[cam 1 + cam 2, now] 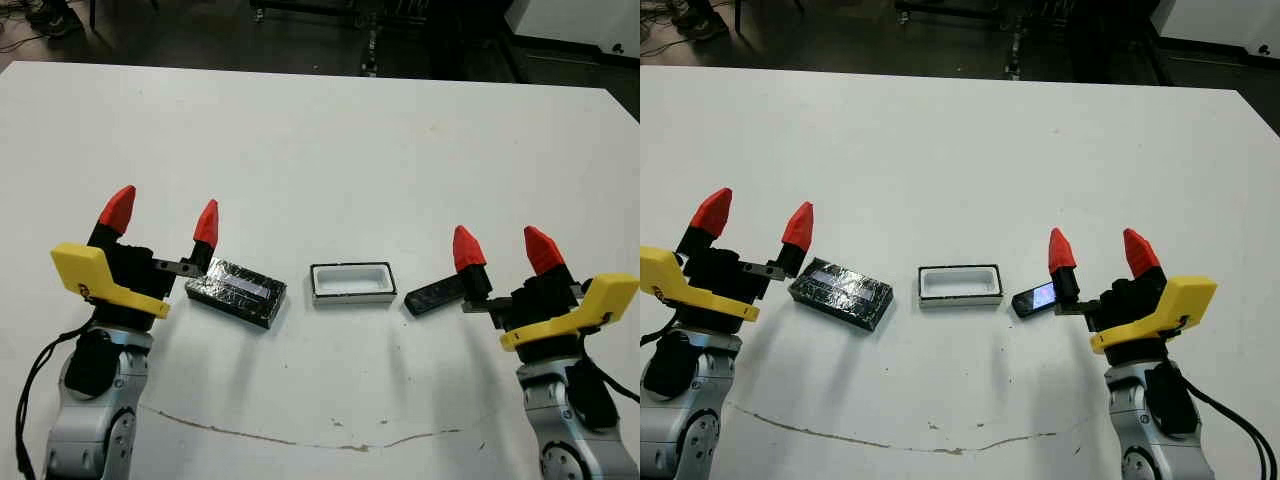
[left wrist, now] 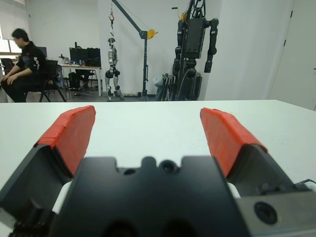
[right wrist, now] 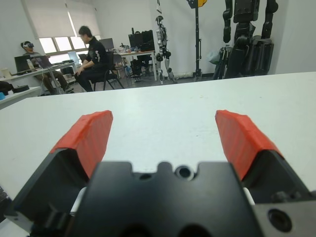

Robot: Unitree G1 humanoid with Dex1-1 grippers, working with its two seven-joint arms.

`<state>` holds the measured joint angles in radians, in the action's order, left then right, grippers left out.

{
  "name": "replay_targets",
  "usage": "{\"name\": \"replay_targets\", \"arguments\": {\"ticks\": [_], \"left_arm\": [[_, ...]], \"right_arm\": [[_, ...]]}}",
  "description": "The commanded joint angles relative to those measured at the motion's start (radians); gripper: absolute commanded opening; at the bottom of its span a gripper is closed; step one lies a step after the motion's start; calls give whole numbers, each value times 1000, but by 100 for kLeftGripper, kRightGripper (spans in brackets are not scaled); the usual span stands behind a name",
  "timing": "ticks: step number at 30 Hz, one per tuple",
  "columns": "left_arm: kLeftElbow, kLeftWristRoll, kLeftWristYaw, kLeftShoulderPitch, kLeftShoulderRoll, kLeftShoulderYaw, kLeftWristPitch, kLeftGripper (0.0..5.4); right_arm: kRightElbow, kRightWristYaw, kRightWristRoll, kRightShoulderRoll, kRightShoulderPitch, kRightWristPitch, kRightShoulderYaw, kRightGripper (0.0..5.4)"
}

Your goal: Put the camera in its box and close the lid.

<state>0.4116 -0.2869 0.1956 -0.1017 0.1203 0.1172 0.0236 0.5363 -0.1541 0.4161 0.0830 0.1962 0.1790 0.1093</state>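
The lid (image 1: 236, 291) is lying just right of the left gripper (image 1: 161, 221), the box (image 1: 351, 282) is sitting to the right of it, and the camera (image 1: 433, 296) is lying just left of the right gripper (image 1: 505, 249).

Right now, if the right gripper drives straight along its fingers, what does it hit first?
Probably nothing. The right gripper is open, with only bare table ahead in its wrist view. The camera lies beside it toward the box, off that line. Depth is uncertain.

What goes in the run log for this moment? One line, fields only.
left pincer: open, by lid | right pincer: open, by camera | box: empty, uncovered
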Motion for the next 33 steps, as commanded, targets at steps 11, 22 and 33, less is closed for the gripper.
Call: {"name": "replay_targets", "arguments": {"ticks": [11,22,33], "left_arm": [[-8,11,-5,-4,-5,-11,2,540],[-17,-6,4,-11,-5,-1,-10,540],[-18,25,-7,-12,-4,-7,-20,540]], "right_arm": [[-13,-25,13,27,1,26,10,539],[-59,-151,21,175,-79,25,78,539],[-240,-434,79,450,-293,68,149,539]]}}
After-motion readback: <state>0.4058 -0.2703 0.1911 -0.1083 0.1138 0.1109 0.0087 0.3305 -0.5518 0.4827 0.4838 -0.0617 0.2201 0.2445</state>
